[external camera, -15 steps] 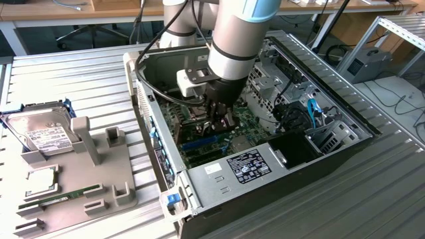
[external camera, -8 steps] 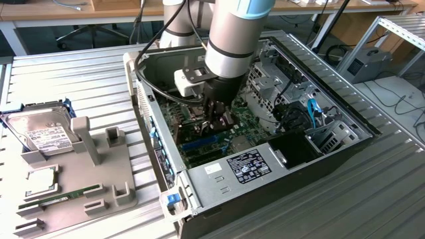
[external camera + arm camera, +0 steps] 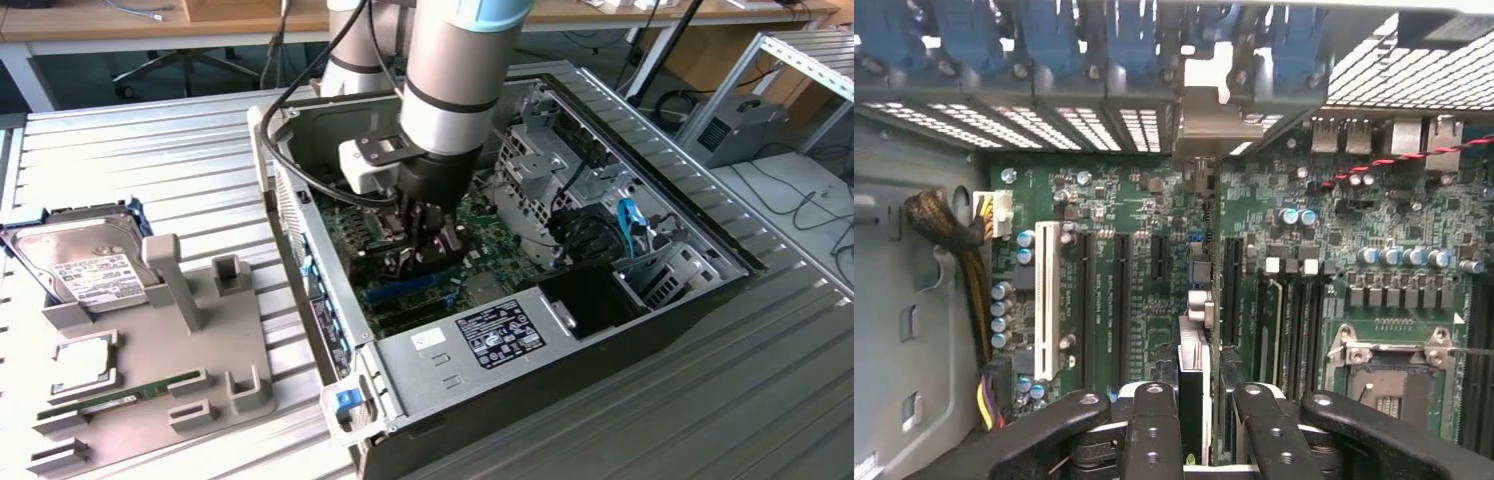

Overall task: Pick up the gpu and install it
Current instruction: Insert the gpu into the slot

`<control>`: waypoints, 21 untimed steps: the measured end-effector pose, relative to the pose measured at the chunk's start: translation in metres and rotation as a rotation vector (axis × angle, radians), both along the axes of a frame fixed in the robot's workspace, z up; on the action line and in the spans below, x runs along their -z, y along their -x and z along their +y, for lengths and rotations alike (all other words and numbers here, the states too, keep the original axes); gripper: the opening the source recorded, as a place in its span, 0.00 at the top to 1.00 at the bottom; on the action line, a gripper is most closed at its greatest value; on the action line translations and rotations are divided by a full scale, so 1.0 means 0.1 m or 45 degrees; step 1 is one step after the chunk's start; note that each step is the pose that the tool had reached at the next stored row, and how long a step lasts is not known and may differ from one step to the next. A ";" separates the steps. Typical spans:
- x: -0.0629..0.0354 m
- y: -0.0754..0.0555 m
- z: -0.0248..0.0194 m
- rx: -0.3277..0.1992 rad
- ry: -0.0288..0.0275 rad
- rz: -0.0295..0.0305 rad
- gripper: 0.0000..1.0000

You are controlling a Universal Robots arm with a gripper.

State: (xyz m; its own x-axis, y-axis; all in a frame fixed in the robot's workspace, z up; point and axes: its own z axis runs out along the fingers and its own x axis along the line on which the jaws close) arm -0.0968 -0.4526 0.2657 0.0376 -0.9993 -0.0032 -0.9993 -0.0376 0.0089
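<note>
My gripper (image 3: 424, 245) is down inside the open computer case (image 3: 694, 250), shut on the gpu (image 3: 404, 266), which it holds on edge just above the green motherboard (image 3: 501, 250). In the wrist view the gpu (image 3: 1196, 335) appears edge-on between my black fingers (image 3: 1154, 430). It runs along the expansion slots, and its silver end bracket (image 3: 1206, 115) reaches the rear slot openings of the case. I cannot tell whether the card's lower edge is touching a slot.
A grey fixture tray (image 3: 200, 385) on the exterior view's left holds a silver hard drive (image 3: 83, 268), a processor chip (image 3: 83, 362) and a memory stick (image 3: 123, 396). Inside the case are the power supply (image 3: 501, 335), drive cages (image 3: 547, 165), cables (image 3: 954, 235) and a processor socket (image 3: 1389, 375).
</note>
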 end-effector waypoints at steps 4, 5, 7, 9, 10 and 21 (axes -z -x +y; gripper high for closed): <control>0.008 0.04 0.000 0.000 -0.0090 -0.0002 0.74; 0.011 0.05 0.000 0.000 -0.0096 -0.0003 0.74; 0.017 0.06 0.000 0.000 -0.0095 0.0000 0.74; 0.025 0.07 0.000 0.000 -0.0095 -0.0001 0.74; 0.028 0.08 0.000 0.000 -0.0094 0.0000 0.74; 0.060 0.09 0.000 0.000 -0.0095 -0.0001 0.74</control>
